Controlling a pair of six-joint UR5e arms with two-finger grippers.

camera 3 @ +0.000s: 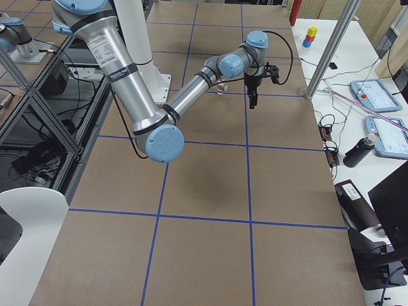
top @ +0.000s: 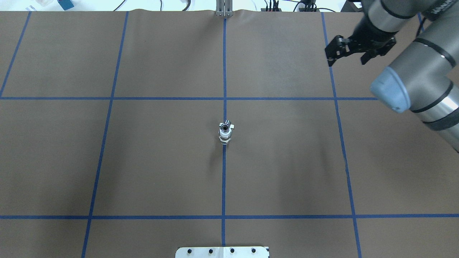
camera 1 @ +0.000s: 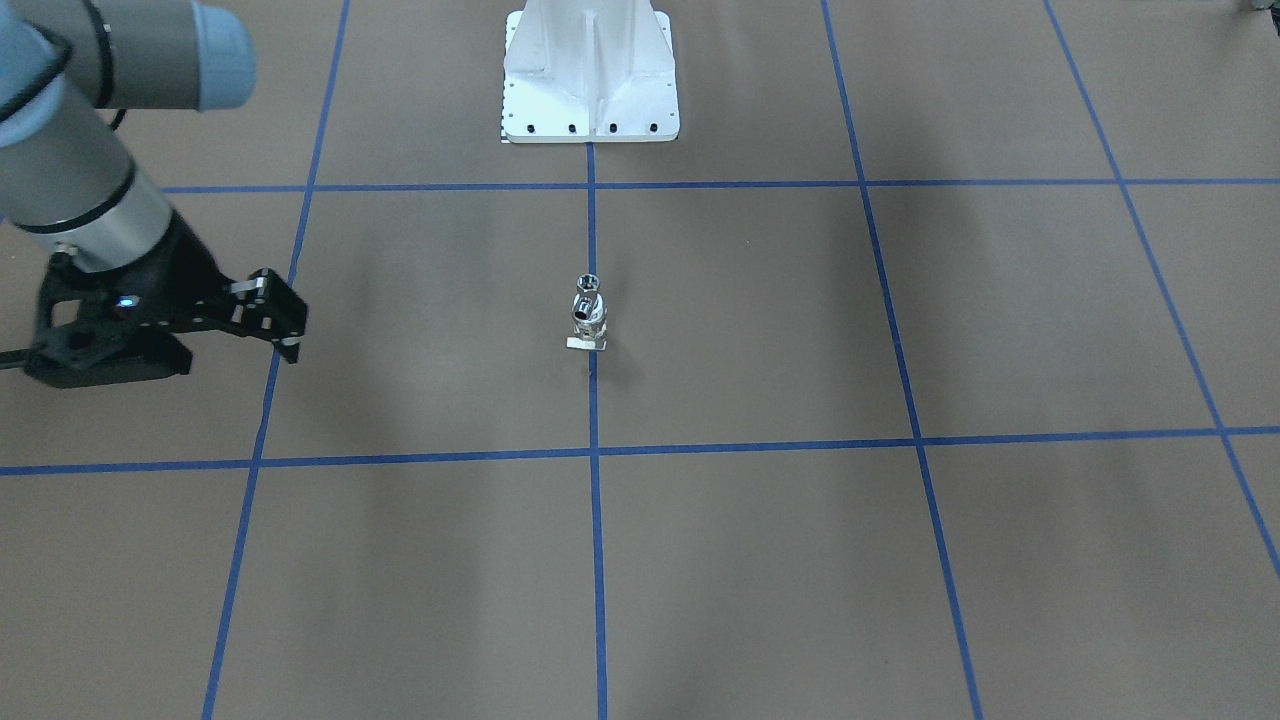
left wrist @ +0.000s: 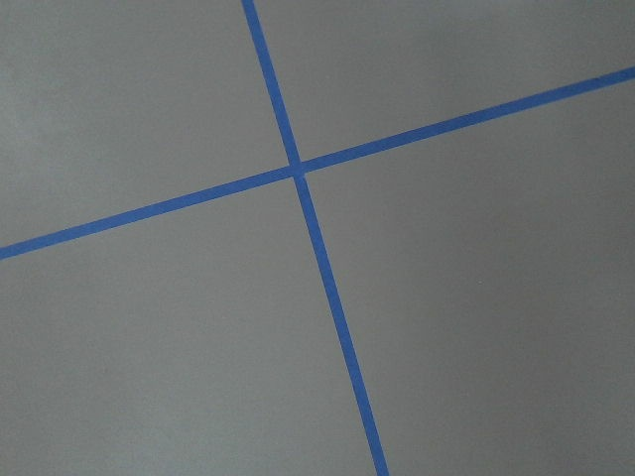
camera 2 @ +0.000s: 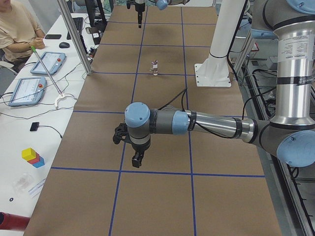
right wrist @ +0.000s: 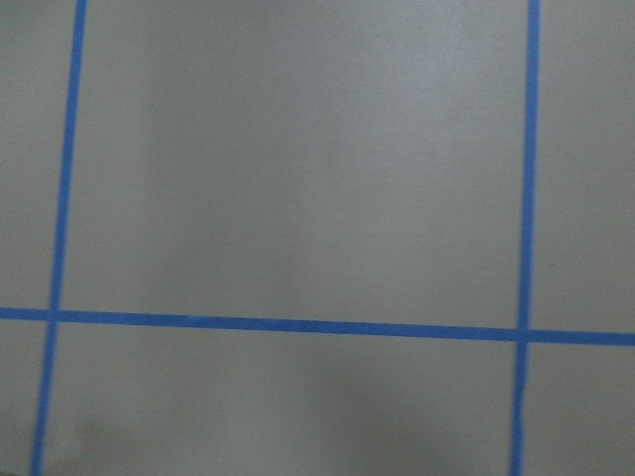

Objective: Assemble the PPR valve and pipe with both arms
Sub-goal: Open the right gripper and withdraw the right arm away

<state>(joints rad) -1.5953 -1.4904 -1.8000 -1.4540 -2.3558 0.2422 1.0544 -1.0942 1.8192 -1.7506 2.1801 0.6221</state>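
The PPR valve (camera 1: 586, 324) stands upright at the table's centre on the blue middle line, its flat pale base tab on the paper. The chrome pipe (camera 1: 589, 285) sits on top of it, open mouth up. Both also show in the overhead view, valve (top: 225, 137) and pipe (top: 225, 127). My right gripper (camera 1: 291, 344) hangs far off to my right near a blue line, also in the overhead view (top: 330, 60); it is open and empty. My left gripper (camera 2: 137, 160) shows only in the exterior left view, far from the parts; it is empty, but I cannot tell whether it is open or shut. Both wrist views show only paper and tape.
The white bolted pedestal (camera 1: 590, 90) stands at the robot's edge of the table. Blue tape lines grid the brown paper. An aluminium post (camera 2: 74, 37) and a seated operator (camera 2: 17, 27) with tablets are beside the table on the operators' side.
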